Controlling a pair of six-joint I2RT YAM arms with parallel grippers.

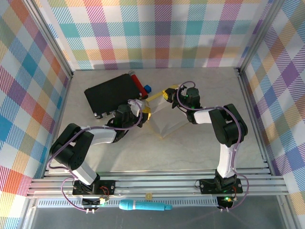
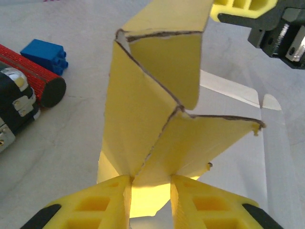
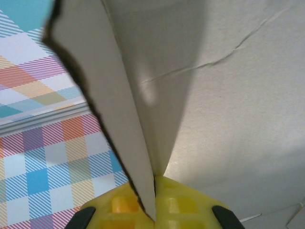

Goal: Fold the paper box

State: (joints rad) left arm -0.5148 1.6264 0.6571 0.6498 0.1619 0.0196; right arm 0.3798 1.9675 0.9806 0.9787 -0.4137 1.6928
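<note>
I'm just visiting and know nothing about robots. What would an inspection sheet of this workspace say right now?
Surface: pale table, no spills seen.
Job's things: paper box, partly folded, flaps raised, between both arms.
Clutter: black case, red cylinder and blue block to the box's left; teal pen-like thing beyond the near rail.
Grippers: left gripper partly open at a folded yellow flap; right gripper shut on a flap's edge.
Cables: purple cables run along both arms.
Surroundings: plaid walls, metal frame.
</note>
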